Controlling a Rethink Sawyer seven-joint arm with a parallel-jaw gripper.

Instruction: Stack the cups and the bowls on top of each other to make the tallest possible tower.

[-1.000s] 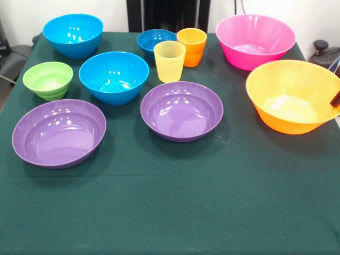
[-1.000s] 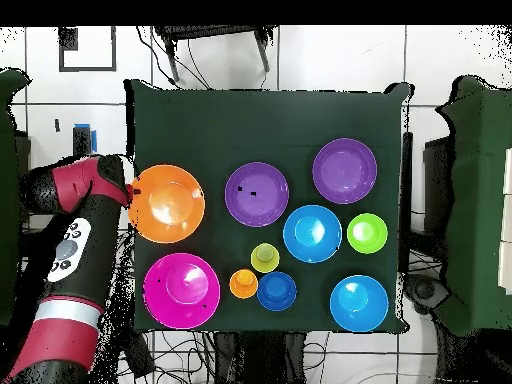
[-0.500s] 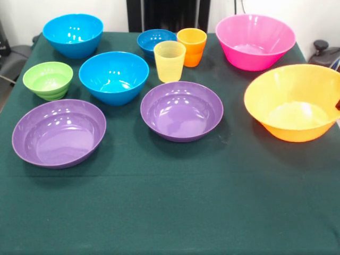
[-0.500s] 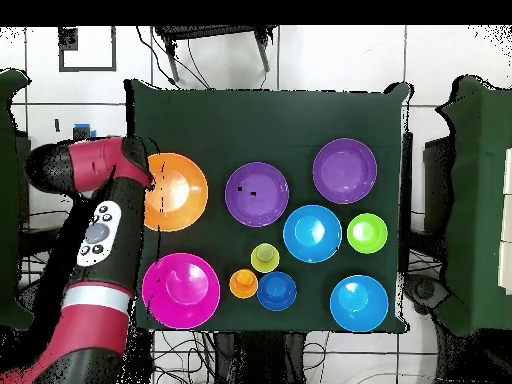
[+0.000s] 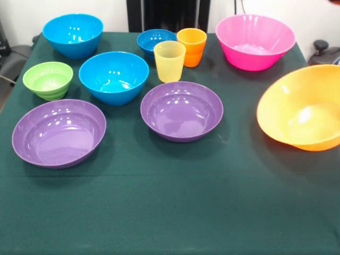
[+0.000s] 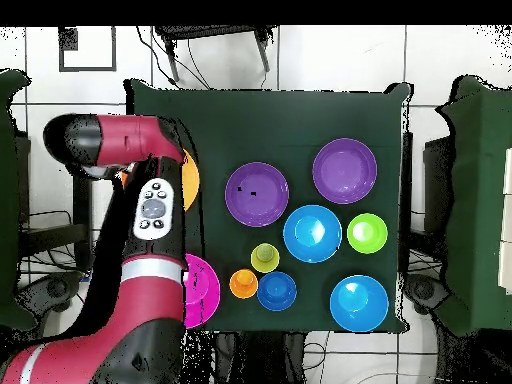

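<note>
Tilting up on one side, the wide glossy yellow-orange plastic bowl now stands with its mouth turned toward the middle of the green-clothed bench, where half a second ago it sat nearly level and a second ago lay flat on its base. In the overhead view the red and black arm has swung across that corner, covering most of the bowl and part of the large pink plastic bowl. The tool itself is closed, pinching the rim. Judging from the tilt, the bowl is being tipped over to serve as the upside-down base of the tower, which has not yet been started. The other pieces have not moved: the ribbed translucent yellow tumbler, the orange tumbler, and the two shallow purple bowls, all upright and apart.
</note>
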